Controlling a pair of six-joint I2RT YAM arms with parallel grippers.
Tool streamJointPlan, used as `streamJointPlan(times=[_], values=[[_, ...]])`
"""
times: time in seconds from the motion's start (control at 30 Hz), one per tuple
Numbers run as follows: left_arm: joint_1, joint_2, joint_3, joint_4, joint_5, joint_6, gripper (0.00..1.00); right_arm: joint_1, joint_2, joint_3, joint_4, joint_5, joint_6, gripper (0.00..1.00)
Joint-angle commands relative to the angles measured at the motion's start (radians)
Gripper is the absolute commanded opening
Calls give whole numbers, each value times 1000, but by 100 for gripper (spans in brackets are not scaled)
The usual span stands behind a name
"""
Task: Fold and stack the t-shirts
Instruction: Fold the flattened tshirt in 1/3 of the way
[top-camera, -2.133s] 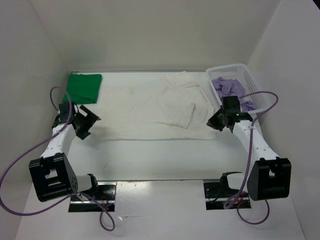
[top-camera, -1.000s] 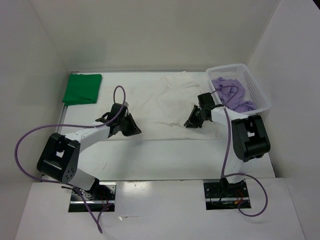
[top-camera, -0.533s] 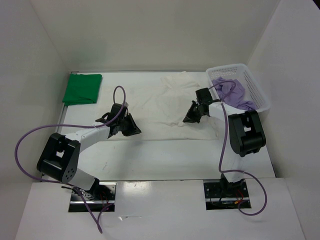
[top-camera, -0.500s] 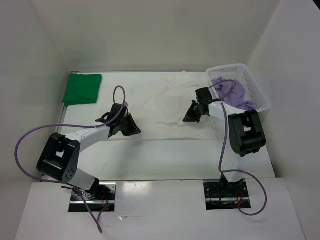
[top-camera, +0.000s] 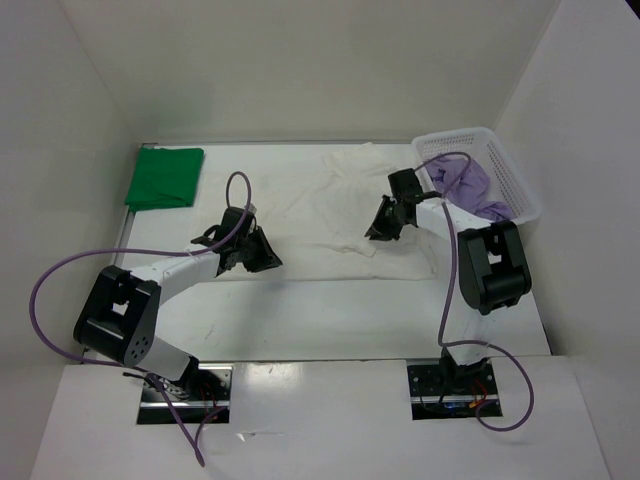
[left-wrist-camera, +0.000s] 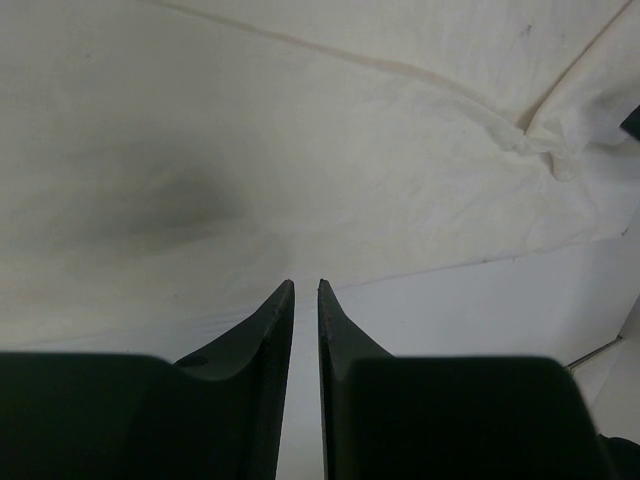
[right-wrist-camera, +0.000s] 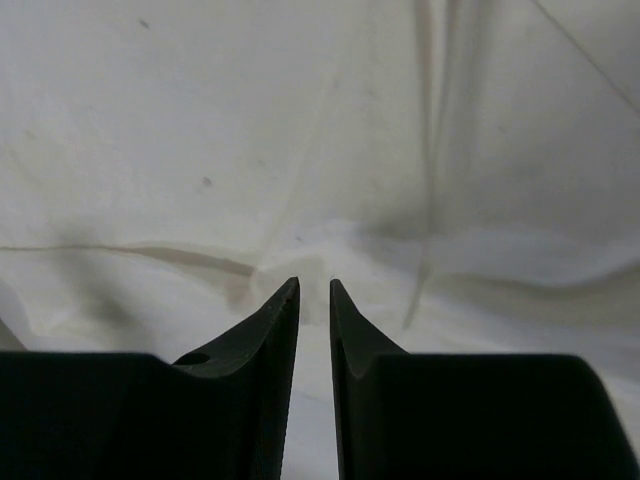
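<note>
The white t-shirt (top-camera: 300, 205) lies spread across the middle of the table. My left gripper (top-camera: 266, 260) sits at its near hem. In the left wrist view the jaws (left-wrist-camera: 305, 285) stand a narrow slit apart, and the hem of the white t-shirt (left-wrist-camera: 300, 150) runs straight into the tips. My right gripper (top-camera: 376, 230) is at a folded flap on the shirt's right side. Creases in the white t-shirt (right-wrist-camera: 300, 120) converge on its tips (right-wrist-camera: 314, 282), which are slightly apart and hold nothing. A folded green t-shirt (top-camera: 165, 177) lies at the back left. The lavender t-shirt (top-camera: 462, 180) is bunched in the basket.
The white mesh basket (top-camera: 520, 190) stands at the back right, close behind my right arm. White walls enclose the table on three sides. Bare table (top-camera: 330, 310) runs between the shirt's hem and the arm bases. Purple cables loop over both arms.
My right gripper has crept a little toward the back of the table, and the flap's corner has stayed behind. My left arm has moved in toward the middle of the table.
</note>
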Motion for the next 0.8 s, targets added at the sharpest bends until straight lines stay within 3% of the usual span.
streamJointPlan(times=[0.0,0.53,0.67,0.77], values=[[-6,-5,7,30,-12,-17,22,9,-78,-81,-36,51,-17,24],[-6,5,7,31,-12,-6,22,9,-43,-167,15,16,2,27],[-6,5,7,31,-12,-6,22,9,-34,-155,24,-29,2,13],[-6,5,7,31,-12,-6,22,9,-21,-141,24,-52,2,10]])
